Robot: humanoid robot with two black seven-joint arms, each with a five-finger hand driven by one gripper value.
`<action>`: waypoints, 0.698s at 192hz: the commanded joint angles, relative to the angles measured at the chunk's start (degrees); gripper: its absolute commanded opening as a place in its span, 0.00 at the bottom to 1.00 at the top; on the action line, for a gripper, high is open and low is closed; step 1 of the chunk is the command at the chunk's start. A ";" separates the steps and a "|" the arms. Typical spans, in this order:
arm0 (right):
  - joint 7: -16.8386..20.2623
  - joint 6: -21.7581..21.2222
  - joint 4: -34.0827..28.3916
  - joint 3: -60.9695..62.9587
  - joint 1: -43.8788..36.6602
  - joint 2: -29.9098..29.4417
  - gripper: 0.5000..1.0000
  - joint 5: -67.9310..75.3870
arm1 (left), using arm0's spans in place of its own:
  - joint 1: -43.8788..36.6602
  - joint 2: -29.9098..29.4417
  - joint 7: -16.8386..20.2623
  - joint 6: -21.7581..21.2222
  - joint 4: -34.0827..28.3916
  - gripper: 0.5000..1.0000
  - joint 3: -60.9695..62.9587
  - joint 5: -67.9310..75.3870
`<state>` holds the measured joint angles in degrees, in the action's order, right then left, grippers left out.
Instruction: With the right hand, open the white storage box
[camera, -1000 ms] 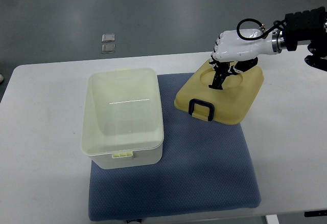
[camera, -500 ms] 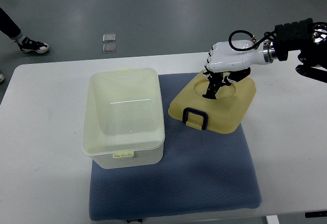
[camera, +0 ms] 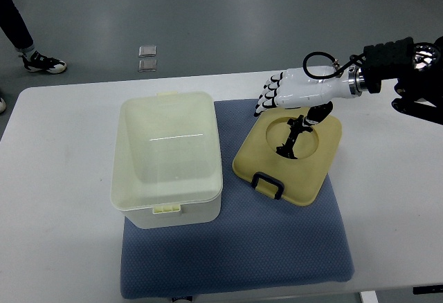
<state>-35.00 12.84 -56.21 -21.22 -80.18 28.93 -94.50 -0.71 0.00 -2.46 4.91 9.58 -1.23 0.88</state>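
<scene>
Right hand (camera: 294, 95) hovers with fingers extended, gripping nothing, above the far edge of the lid (camera: 288, 159). White storage box (camera: 168, 158) stands uncovered left of the lid. Opening looks complete; next I withdraw clear.

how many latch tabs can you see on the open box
2. One latch tab sits on the near rim of the white storage box, and another latch tab on its far rim. The side rims show none.

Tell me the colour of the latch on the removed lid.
Black, on the pale yellow lid; the latch shows in the top view.
</scene>
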 commanded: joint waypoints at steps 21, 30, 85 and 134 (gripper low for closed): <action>0.00 -0.80 -0.21 0.13 -0.94 0.61 0.72 4.33 | 0.00 0.00 0.00 0.01 0.00 1.00 0.00 0.00; 0.00 -1.06 -0.56 0.04 -1.90 0.96 0.76 7.22 | 0.00 0.00 0.00 0.01 0.00 1.00 0.00 0.00; 0.00 -24.78 -2.32 1.97 -7.09 4.65 0.83 14.52 | 0.00 0.00 0.00 0.01 0.00 1.00 0.00 0.00; 3.52 -31.56 -0.30 10.06 -5.42 6.05 0.84 34.11 | -0.08 0.00 0.00 0.01 0.00 1.00 0.00 0.00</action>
<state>-34.98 -17.78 -57.94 -13.44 -86.47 34.80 -70.92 -0.74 0.00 -2.49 4.91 9.58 -1.23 0.88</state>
